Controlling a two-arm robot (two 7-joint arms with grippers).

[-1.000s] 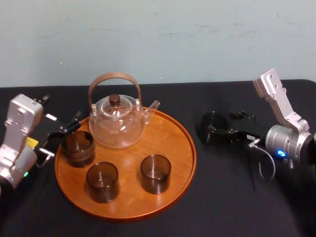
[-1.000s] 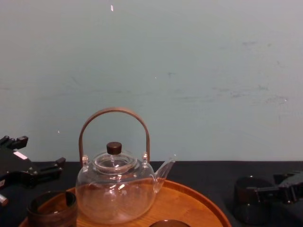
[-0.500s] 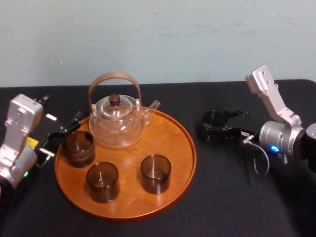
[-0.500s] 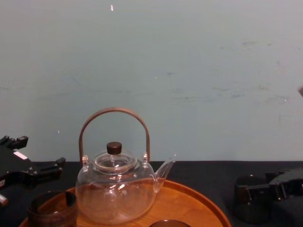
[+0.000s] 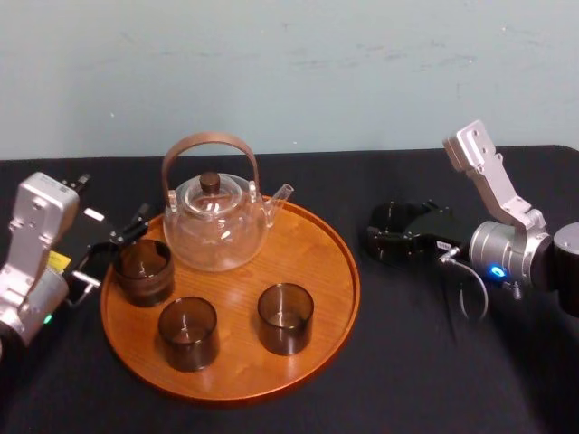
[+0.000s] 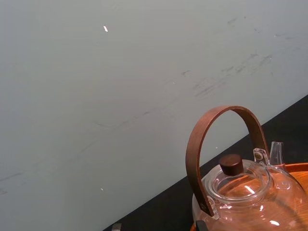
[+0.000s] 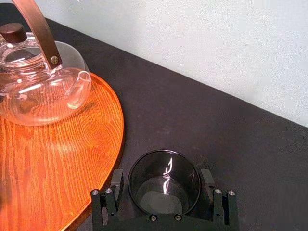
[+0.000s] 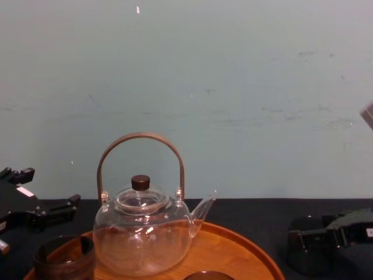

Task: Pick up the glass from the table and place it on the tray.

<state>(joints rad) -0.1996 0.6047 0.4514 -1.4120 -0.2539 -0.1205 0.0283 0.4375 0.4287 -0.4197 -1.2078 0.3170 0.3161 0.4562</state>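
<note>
A dark smoky glass [image 5: 389, 220] stands on the black table [image 5: 434, 362], just right of the round wooden tray [image 5: 317, 244]. My right gripper [image 5: 387, 237] is open, with one finger on each side of this glass. In the right wrist view the glass [image 7: 164, 187] sits between the black fingers [image 7: 117, 182], close to both pads. From the chest the glass [image 8: 304, 254] and right gripper [image 8: 317, 238] are low at the right. My left gripper [image 5: 113, 251] rests open at the tray's left edge.
On the tray stand a glass teapot [image 5: 215, 221] with a brown hoop handle and three dark glasses [image 5: 143, 269], [image 5: 188, 332], [image 5: 285, 316]. The tray's right part near the spout [image 7: 79, 91] is bare wood. A pale wall rises behind the table.
My right gripper has moved left toward the tray until its fingers came around the glass on the table. The glass, the tray's things and the left arm have not moved.
</note>
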